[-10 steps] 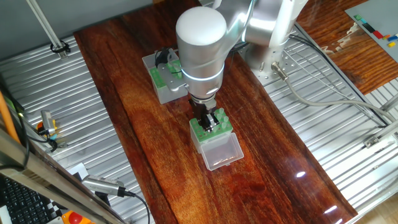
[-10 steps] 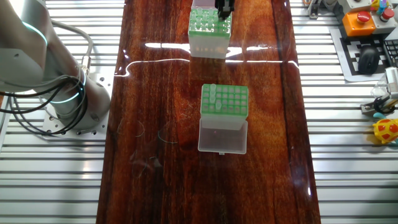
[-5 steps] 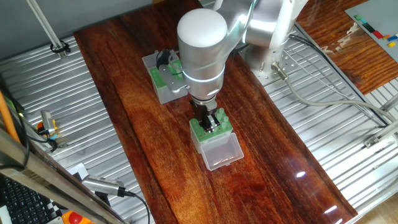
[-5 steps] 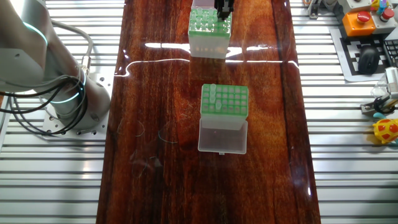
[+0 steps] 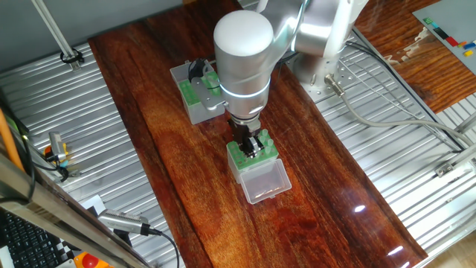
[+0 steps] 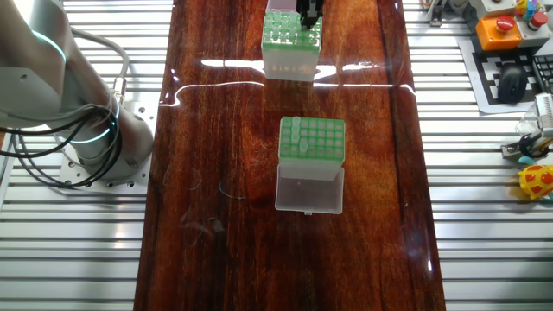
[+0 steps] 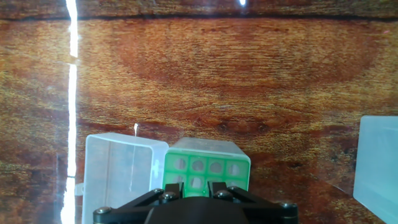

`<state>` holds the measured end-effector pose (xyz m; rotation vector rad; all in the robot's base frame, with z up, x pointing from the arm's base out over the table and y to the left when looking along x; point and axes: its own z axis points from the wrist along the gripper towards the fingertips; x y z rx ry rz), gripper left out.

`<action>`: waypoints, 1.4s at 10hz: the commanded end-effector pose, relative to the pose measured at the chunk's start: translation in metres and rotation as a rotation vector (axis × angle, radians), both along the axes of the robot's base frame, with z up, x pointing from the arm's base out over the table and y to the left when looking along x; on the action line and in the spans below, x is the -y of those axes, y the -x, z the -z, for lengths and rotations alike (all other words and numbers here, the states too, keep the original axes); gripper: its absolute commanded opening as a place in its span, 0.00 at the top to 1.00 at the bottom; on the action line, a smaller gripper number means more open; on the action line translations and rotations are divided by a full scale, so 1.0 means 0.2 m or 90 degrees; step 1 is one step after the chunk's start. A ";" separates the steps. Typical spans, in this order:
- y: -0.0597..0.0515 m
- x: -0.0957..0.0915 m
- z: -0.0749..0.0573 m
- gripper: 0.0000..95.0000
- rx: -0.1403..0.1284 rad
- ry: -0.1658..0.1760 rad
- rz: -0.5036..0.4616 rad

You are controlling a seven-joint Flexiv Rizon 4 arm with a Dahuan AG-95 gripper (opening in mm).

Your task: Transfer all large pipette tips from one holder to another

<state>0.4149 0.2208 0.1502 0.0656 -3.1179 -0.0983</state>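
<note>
The see-through-sided holder (image 5: pixel 253 157) with its green grid top stands mid-table, its clear lid (image 5: pixel 265 182) folded open toward the front. My gripper (image 5: pixel 251 145) hangs straight down just over that grid. In the hand view the two black fingertips (image 7: pixel 185 186) frame the green grid (image 7: pixel 207 165) with a narrow gap between them and nothing in it. The gripper (image 7: pixel 200 185) is open. The grey-sided holder (image 6: pixel 312 138) carries several pale large pipette tips (image 6: pixel 296 137) along one edge column. Its whitish lid (image 6: pixel 309 189) lies open.
The grey-sided holder (image 5: pixel 195 97) sits behind the arm, partly hidden by it. The robot base (image 6: pixel 86 130) and cables stand off the wooden table on the ribbed metal bench. Controls and small tools (image 6: pixel 518 52) lie beyond the table's other long edge.
The arm has shifted only very slightly over the see-through-sided holder. Both holders and the tips stay where they were.
</note>
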 end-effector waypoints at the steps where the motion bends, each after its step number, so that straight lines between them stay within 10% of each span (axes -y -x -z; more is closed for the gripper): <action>1: 0.01 0.01 0.00 0.80 0.002 0.000 -0.001; 8: 0.01 -0.01 0.01 0.80 0.003 0.001 0.007; 9: 0.01 -0.01 0.01 1.00 0.003 0.001 0.007; 14: 0.01 -0.01 0.01 1.00 0.002 0.000 0.008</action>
